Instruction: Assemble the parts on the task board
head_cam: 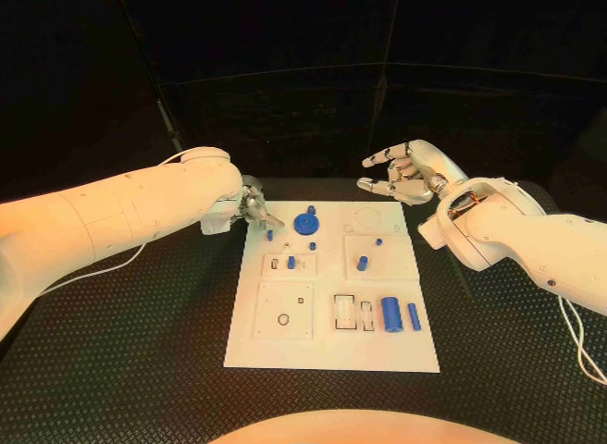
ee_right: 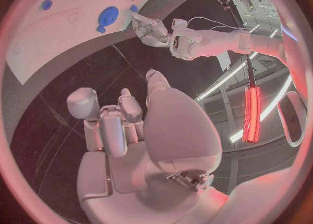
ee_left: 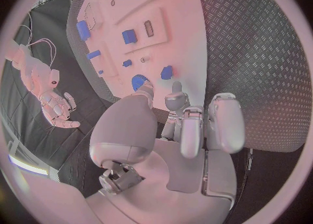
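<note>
The left robot hand (head_cam: 254, 207) is at the upper left corner of the task board (head_cam: 333, 356), left of the middle of the head picture. Its fingers are curled in, with the fingertips (ee_left: 176, 88) just beside a small blue part (ee_left: 167, 72) near the board's edge. It seems to hold nothing; I cannot tell if a fingertip touches the board.

The right robot hand (head_cam: 403, 176) hangs above the table (head_cam: 143, 351), just beyond the upper right corner of the board, in the upper middle of the head picture. Its fingers are bent loosely and apart, and nothing is in them.

On the white board, a round blue gear part (head_cam: 305, 224) lies near the top, close to the left robot hand. Below it a small blue peg (head_cam: 291, 263) stands in a square field, and two more blue pieces (head_cam: 363, 262) are in the field to the right of it. In the lower right part of the board, a thick blue cylinder (head_cam: 391, 315) and a thin blue cylinder (head_cam: 414, 316) lie side by side, next to a rectangular slot (head_cam: 343, 311).

The board rests in the middle of the black table with a diamond pattern.
</note>
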`<state>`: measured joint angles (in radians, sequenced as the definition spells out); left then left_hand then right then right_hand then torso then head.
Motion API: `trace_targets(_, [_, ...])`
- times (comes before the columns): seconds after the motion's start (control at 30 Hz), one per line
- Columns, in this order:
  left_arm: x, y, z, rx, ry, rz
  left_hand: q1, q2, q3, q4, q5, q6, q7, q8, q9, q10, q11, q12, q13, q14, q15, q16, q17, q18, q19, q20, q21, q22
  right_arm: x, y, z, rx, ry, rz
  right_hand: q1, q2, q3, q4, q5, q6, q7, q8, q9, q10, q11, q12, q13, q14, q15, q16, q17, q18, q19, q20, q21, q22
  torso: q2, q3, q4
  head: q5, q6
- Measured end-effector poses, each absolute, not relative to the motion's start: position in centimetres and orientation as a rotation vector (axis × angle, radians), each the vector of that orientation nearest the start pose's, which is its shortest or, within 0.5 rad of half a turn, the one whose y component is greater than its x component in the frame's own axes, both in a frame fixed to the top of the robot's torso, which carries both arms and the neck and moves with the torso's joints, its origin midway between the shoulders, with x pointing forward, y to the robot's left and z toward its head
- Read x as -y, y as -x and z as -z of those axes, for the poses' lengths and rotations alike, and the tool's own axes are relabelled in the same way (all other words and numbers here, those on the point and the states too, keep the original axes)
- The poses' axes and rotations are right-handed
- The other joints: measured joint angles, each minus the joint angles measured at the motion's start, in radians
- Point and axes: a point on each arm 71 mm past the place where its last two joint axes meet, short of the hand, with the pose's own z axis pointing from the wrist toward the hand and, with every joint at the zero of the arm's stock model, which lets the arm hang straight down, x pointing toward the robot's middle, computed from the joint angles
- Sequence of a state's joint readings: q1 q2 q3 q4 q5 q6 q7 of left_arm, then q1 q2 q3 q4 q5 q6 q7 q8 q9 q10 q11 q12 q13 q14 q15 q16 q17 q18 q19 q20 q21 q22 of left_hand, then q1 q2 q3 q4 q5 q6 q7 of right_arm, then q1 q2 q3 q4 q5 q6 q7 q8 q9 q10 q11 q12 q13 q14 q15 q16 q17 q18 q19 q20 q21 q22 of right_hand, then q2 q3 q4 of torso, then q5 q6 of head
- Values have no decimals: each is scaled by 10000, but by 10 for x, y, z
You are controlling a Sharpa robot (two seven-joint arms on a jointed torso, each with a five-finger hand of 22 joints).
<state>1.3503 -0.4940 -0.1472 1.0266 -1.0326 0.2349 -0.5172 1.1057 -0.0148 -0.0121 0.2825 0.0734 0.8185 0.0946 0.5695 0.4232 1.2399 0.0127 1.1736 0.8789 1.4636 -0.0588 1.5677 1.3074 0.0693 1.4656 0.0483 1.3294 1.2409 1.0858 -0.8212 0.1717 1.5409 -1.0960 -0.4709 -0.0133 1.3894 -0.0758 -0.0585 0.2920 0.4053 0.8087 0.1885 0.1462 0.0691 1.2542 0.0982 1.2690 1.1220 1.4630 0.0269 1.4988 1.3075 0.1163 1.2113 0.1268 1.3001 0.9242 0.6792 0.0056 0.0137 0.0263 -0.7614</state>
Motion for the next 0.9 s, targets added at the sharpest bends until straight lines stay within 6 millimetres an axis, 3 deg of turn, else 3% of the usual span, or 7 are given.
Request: trace_targets(0.9, [-183, -568, 215, -23660, 1617, 1940, 357, 358, -192, -136, 0, 353, -90, 0, -177, 0, 0, 0, -34, 0, -1, 0, 0, 0, 0, -1, 0, 52, 195, -493, 153, -14838, -3083, -9525, 0, 0, 0, 0, -1, 0, 0, 41, 0, 0, 0, 0, 13, 0, 0, 0, -1, 0, 0, 0, 0, -10, -4, 6, 10, -25, -89])
